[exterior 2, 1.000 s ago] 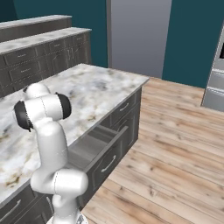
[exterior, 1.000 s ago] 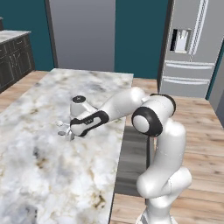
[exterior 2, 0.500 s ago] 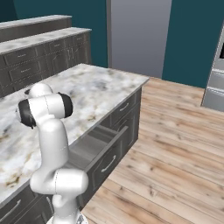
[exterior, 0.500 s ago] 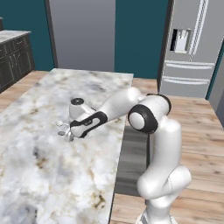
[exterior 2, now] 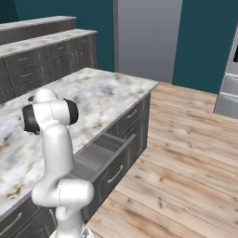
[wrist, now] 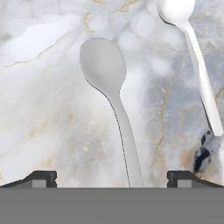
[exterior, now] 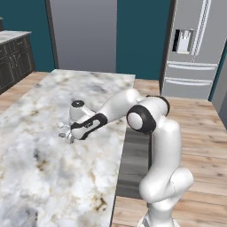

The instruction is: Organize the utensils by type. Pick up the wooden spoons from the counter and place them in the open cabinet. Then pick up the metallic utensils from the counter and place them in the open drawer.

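Low over the counter (exterior: pixel 40 168), gripper (wrist: pixel 112 177) spread wide, holding nothing, one fingertip (wrist: pixel 41 178) either side of a silver spoon's (wrist: pixel 109 92) handle. Flat on the marble, bowl pointing away from the hand. Second silver spoon (wrist: pixel 192 52) lying just beside it. Open drawer (exterior 2: pixel 100 155) pulled out below the counter's edge.

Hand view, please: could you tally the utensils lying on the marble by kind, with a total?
Silver metal spoons: 2, one lying between the open jaws, one at the upper right
Wooden spoons: 0
Total: 2, both lying on the counter
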